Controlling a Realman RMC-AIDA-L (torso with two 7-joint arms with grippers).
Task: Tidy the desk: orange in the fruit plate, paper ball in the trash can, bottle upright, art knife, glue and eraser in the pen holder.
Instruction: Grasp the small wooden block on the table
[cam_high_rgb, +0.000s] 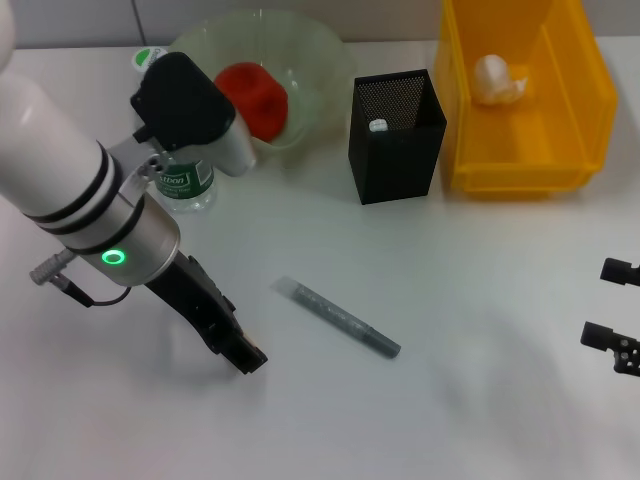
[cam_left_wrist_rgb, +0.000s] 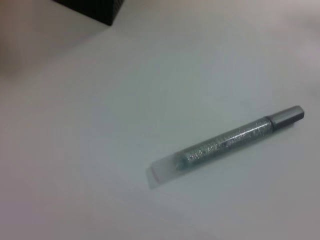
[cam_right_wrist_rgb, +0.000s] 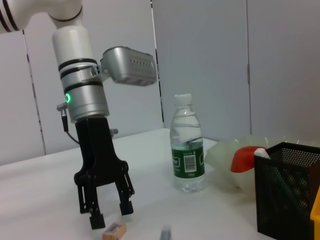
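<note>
Eraser (cam_right_wrist_rgb: 114, 229): tiny tan block, flat on the counter (cam_high_rgb: 450, 330).
Left gripper (cam_right_wrist_rgb: 111, 212): jaws apart, poised just above the eraser.
Right gripper (cam_high_rgb: 612, 315): raised above the counter, jaws apart.

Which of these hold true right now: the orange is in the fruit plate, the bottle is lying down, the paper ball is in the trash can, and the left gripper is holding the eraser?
1. The orange is in the fruit plate. True.
2. The bottle lies on its side. False: it stands upright.
3. The paper ball is in the trash can. True.
4. The left gripper holds the eraser. False: its fingers are open above the eraser, which lies on the table.
</note>
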